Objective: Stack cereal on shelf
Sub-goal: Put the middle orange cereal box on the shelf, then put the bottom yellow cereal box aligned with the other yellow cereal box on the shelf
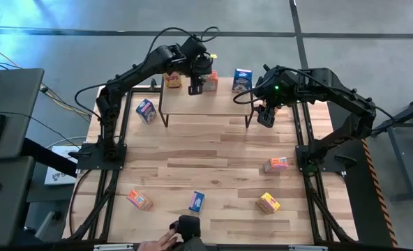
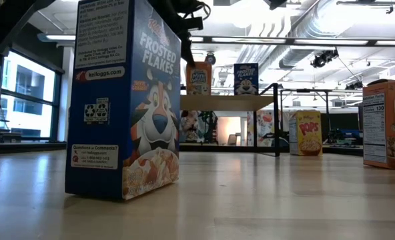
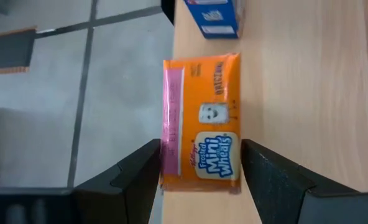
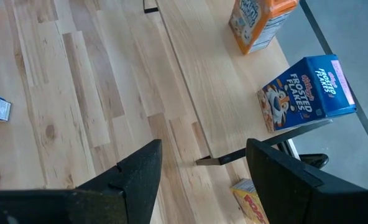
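The shelf (image 1: 206,104) stands at the table's far side. Three cereal boxes stand on its plank: yellow (image 1: 173,80), orange (image 1: 210,81) and blue (image 1: 242,80). My left gripper (image 1: 195,87) hovers over the shelf, open. In the left wrist view its fingers stand on either side of the orange Mini Wheats box (image 3: 201,121). In the low view the box (image 2: 199,79) stands upright on the plank (image 2: 224,102), with the gripper above it. My right gripper (image 1: 265,117) is open over the table by the shelf's right end, above a yellow Pops box (image 4: 249,200).
Other boxes sit on the table: blue (image 1: 146,110) left of the shelf, orange-red (image 1: 276,164) at the right, and orange (image 1: 139,200), blue (image 1: 197,201) and yellow (image 1: 268,203) near the front. A person's hand (image 1: 161,240) shows at the near edge. Bare wood lies mid-table.
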You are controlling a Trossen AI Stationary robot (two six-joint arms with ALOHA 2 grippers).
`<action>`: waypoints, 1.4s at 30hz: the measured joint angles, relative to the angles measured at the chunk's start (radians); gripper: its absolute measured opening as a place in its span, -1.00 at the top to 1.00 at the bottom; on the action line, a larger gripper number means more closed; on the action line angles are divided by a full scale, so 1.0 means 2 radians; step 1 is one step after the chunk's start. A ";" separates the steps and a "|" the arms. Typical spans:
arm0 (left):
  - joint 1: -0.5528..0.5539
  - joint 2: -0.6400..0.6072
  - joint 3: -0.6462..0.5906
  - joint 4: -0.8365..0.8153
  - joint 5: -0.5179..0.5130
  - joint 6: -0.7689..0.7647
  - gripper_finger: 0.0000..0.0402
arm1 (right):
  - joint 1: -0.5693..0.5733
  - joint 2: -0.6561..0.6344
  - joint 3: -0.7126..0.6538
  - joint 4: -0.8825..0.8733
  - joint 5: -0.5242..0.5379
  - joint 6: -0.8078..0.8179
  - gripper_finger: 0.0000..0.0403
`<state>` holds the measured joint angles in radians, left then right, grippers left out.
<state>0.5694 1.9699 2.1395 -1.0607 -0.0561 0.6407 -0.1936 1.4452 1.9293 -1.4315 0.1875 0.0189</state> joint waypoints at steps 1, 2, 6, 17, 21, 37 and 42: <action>0.000 0.000 0.003 0.000 0.000 0.000 -0.06 | 0.000 0.000 0.000 0.000 0.000 0.000 -0.12; 0.000 0.000 0.006 0.001 0.000 -0.001 -0.06 | 0.000 0.000 0.000 0.000 0.000 0.000 -0.12; 0.000 0.000 0.011 0.000 -0.001 -0.002 -0.06 | 0.000 0.000 0.000 0.000 0.000 0.000 -0.12; -0.001 -0.014 0.011 -0.005 -0.023 -0.019 -0.06 | 0.000 0.000 0.000 0.000 0.000 0.000 -0.12; -0.003 -0.032 0.011 -0.005 -0.034 -0.044 -0.06 | 0.000 0.000 0.000 0.000 0.000 0.000 -0.12; -0.033 -0.107 0.011 -0.064 -0.044 -0.162 -0.06 | 0.000 0.000 0.000 0.000 0.000 0.000 -0.12; -0.043 -0.129 0.011 -0.092 -0.044 -0.202 -0.06 | 0.000 0.000 0.000 0.000 0.000 0.000 -0.12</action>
<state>0.4824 1.7115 2.1616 -1.2440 -0.1448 0.2367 -0.1936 1.4452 1.9293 -1.4319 0.1875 0.0189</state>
